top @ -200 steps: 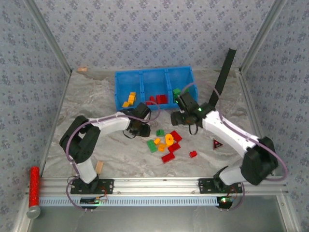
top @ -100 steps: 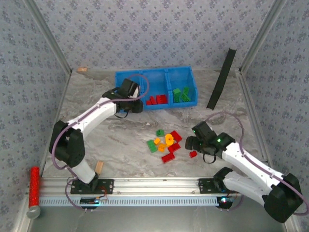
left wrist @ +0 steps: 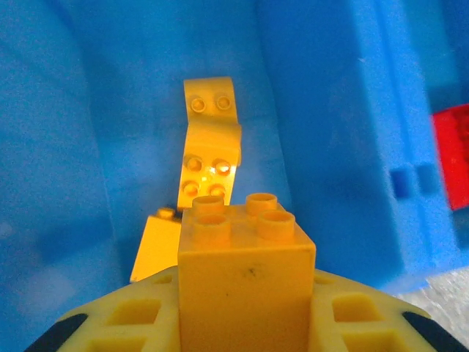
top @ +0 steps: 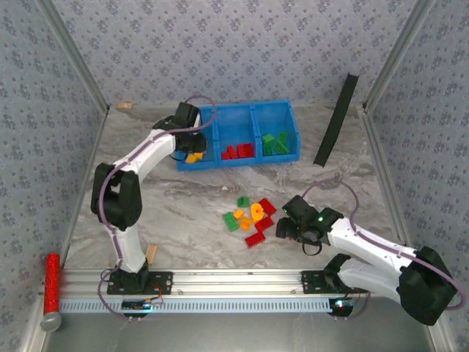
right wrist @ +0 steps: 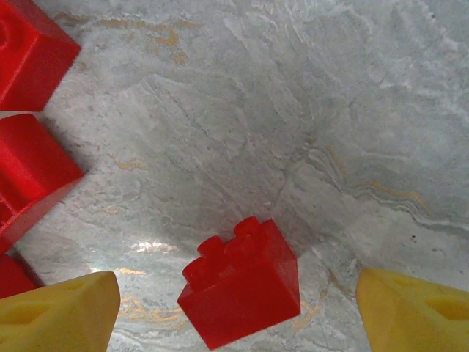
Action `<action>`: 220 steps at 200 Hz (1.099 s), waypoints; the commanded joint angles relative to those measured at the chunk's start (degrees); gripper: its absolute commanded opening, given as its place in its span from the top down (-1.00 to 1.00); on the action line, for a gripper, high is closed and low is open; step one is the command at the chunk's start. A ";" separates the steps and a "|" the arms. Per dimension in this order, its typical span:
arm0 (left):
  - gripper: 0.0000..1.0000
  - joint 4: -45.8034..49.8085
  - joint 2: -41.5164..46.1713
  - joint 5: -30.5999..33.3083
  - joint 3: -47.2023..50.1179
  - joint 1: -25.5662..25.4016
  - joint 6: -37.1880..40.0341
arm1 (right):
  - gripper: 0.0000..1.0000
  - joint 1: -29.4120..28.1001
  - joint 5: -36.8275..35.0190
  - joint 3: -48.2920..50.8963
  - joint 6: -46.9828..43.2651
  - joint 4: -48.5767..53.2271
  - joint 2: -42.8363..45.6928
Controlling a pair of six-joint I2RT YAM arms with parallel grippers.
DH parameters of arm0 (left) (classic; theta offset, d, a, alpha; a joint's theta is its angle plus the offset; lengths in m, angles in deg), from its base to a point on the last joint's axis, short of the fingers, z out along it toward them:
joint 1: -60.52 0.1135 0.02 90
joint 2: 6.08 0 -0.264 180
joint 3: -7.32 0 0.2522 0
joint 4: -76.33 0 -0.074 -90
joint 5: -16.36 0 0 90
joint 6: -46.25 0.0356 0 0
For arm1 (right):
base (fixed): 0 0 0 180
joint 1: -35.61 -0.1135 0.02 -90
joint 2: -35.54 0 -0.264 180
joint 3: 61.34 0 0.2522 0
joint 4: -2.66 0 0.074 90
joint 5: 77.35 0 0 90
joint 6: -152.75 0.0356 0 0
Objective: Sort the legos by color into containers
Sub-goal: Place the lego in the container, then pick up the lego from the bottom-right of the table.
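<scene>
Where the left claw (left wrist: 245,317) was examined through its wrist camera, it was pinching a yellow-orange four-stud brick (left wrist: 247,257) between its yellow fingers (left wrist: 110,326), studs pointing away from the palm. Directly beyond the held brick, three more yellow-orange bricks (left wrist: 209,158) lay on the floor of the left compartment (left wrist: 146,110) of the blue bin (left wrist: 330,110). Past the divider to that claw's right, a red brick (left wrist: 453,154) sat in the middle compartment. Seen from overhead, green bricks (top: 276,144) occupied the right compartment.

The right claw (right wrist: 238,315) was spread, low over the marble-patterned table (right wrist: 293,110). A lone red brick (right wrist: 240,293) lay between its fingertips (right wrist: 62,312), touching neither. Further red bricks (right wrist: 33,169) lay to that claw's left, part of the loose pile (top: 249,218) of red, green and yellow-orange pieces.
</scene>
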 commanded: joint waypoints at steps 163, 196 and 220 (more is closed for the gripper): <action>-0.08 5.34 1.65 -0.44 -1.21 0.84 2.59 | 0.41 0.85 -3.68 -4.82 -3.35 3.89 -5.15; -0.13 6.32 8.57 -3.10 3.91 -0.66 1.54 | 0.45 1.83 -4.54 -12.85 -9.04 6.93 -6.67; -0.15 7.63 13.79 -3.12 9.24 -2.97 -0.12 | 0.49 2.51 -5.26 -20.03 -14.07 8.25 -10.77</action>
